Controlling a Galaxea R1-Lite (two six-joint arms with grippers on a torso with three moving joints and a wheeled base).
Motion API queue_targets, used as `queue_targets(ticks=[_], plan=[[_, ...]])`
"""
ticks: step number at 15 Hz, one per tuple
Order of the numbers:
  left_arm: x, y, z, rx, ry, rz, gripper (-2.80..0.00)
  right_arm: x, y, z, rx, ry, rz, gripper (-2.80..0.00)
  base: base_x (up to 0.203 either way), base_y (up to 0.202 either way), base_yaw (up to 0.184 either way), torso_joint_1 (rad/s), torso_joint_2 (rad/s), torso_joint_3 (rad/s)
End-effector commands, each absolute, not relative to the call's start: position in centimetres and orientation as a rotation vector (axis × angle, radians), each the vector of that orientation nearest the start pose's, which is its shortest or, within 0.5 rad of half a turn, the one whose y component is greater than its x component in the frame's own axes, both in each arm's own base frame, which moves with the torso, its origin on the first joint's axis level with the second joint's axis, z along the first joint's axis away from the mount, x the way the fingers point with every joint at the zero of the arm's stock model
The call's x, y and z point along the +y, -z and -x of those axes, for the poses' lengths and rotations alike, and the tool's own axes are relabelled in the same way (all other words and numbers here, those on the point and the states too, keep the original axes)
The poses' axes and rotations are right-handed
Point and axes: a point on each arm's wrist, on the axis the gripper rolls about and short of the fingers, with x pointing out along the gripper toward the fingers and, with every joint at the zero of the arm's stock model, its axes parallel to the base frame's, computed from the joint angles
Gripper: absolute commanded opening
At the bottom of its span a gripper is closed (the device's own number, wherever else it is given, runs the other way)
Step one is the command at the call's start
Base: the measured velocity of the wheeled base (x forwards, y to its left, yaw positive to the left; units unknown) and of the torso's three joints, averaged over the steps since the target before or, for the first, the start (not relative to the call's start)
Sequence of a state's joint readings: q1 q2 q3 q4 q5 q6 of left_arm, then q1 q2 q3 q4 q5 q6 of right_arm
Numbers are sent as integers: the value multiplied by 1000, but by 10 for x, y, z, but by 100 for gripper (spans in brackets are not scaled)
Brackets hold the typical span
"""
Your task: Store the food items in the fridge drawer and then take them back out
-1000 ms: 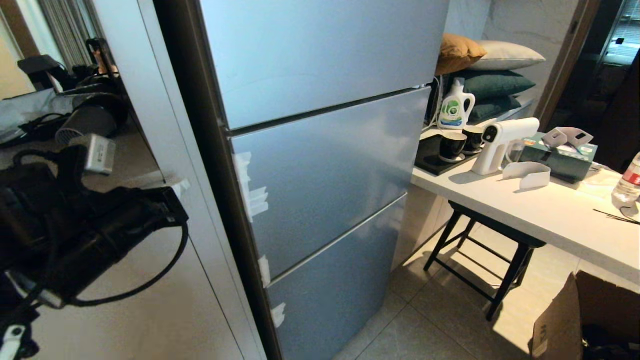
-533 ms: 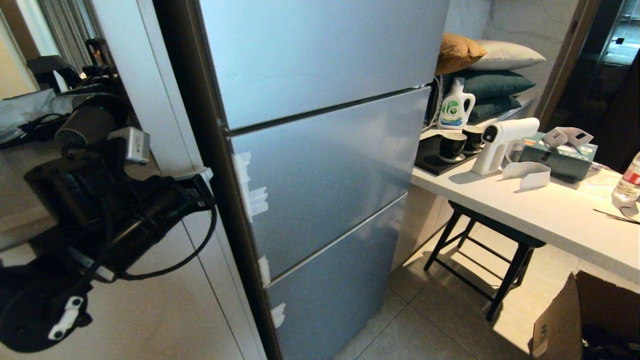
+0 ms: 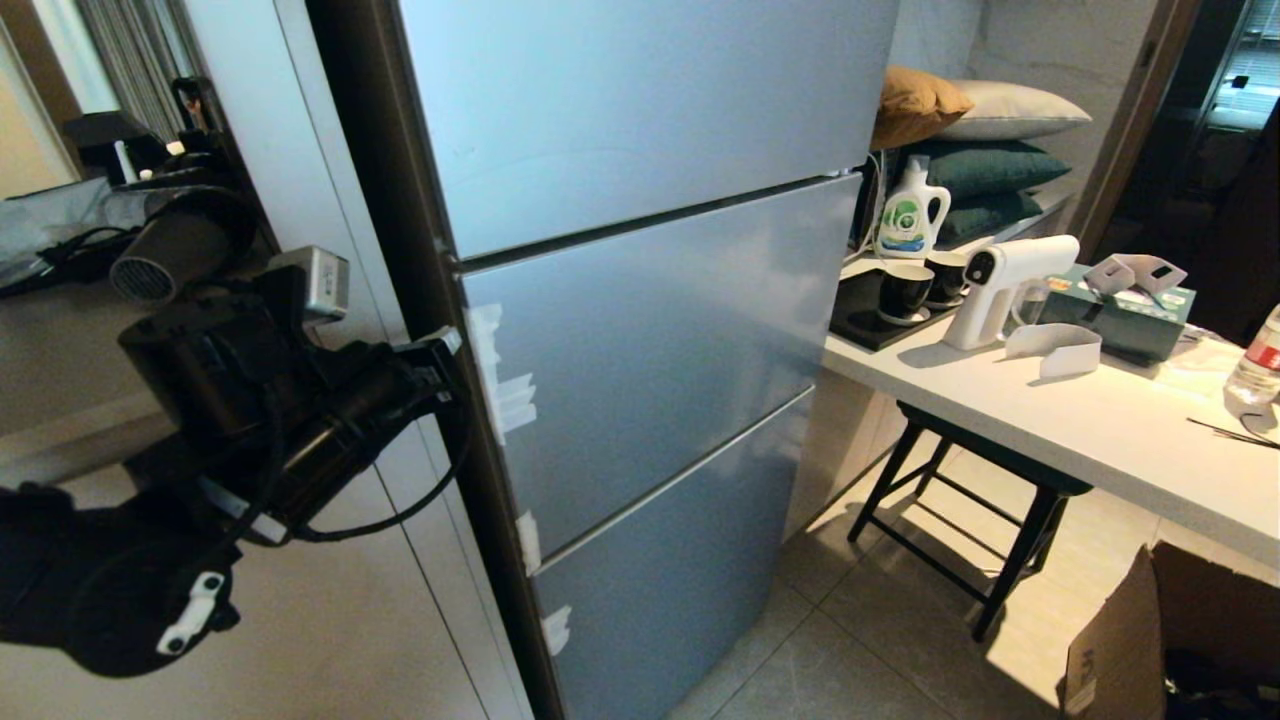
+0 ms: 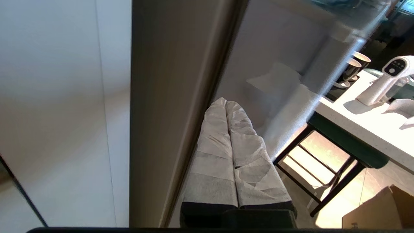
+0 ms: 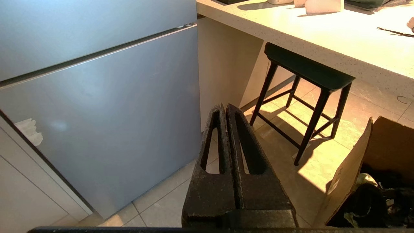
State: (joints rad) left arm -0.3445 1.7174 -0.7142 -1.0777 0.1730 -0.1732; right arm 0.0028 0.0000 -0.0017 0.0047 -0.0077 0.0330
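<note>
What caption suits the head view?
Left tool, shut, reaches the closed fridge's left edge.

Closed fridge doors (image 3: pixel 640 350) block entry; open floor (image 3: pixel 880 640) beside the stool (image 3: pixel 960 520).

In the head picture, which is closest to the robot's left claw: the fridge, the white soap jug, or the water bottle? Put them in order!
Starting from the left gripper:
1. The fridge, right at the fingertips, along its left edge.
2. The white soap jug, past the fridge's right side, at the back of the counter.
3. The water bottle, at the far right edge of the counter.
</note>
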Motion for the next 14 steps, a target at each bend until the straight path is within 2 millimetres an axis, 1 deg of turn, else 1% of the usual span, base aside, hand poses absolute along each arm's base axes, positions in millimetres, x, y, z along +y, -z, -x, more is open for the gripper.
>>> queue_targets(ticks=[1, 6, 9, 14], plan=[[-102, -200, -289, -69, 185, 197, -280, 0, -75, 23, 5, 5, -34, -280, 0, 0, 0, 0, 0, 0], [-114, -198, -282, -57, 241, 202, -280, 0, -75, 23, 5, 5, -34, -280, 0, 0, 0, 0, 0, 0], [-118, -200, -274, -53, 321, 201, -280, 0, -75, 23, 5, 5, -34, -280, 0, 0, 0, 0, 0, 0], [-131, -192, -262, -10, 456, 190, -280, 0, -75, 23, 5, 5, -34, -280, 0, 0, 0, 0, 0, 0]])
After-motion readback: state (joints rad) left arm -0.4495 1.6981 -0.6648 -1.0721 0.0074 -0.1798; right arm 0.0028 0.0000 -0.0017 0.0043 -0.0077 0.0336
